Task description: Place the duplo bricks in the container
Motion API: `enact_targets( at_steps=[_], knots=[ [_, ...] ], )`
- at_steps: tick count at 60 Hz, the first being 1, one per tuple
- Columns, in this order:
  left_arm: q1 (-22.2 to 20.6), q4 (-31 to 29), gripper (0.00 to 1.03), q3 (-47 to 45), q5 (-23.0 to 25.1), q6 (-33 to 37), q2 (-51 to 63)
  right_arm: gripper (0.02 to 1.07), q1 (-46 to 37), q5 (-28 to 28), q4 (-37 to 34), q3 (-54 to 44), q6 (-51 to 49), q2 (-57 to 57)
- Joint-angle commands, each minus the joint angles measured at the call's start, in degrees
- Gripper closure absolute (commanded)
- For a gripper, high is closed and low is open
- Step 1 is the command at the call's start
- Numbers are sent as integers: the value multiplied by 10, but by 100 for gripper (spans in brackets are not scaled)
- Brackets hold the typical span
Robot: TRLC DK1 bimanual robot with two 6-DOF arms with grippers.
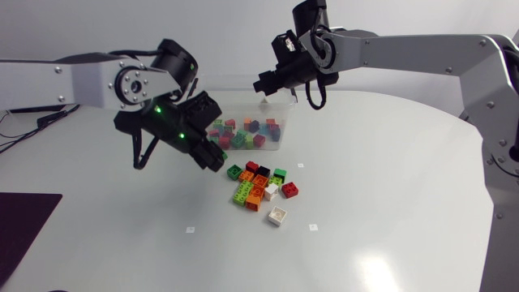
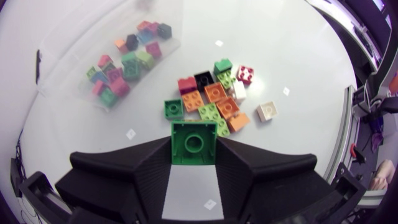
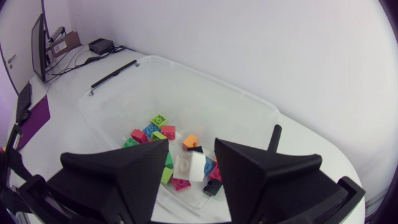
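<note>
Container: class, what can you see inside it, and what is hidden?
The container holds loose green, red, blue, orange, pink and black bricks. The right gripper covers the nearest ones, so no full count is possible.

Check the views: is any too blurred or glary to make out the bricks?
Head view: even light, soft shadows, pile clear. Left wrist view: fisheye bends the table edge, green brick sharp. Right wrist view: white brick blurred, container hazy.
</note>
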Motion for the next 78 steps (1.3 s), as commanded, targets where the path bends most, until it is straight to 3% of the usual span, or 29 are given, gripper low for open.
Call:
enact_targets(
  at_steps=[1, 21, 40, 65, 73, 78],
  knots=[
    [19, 16, 72, 47, 11, -17, 4, 13, 6, 6, 6, 15, 15, 6],
    [48, 93, 72, 162, 18, -67, 75, 9, 0, 1, 7, -160, -2, -161],
    [65, 206, 72, 199, 19, -111, 138, 10, 33, -11, -17, -376, -31, -304],
    [82, 243, 72, 272, 19, -133, 227, 10, 134, 17, -54, -557, -77, -340],
    [83, 241, 58, 302, 16, -139, 254, 10, 138, 22, -58, -560, -85, -315],
    [83, 241, 37, 309, 14, -140, 261, 10, 139, 22, -57, -552, -91, -291]
  ],
)
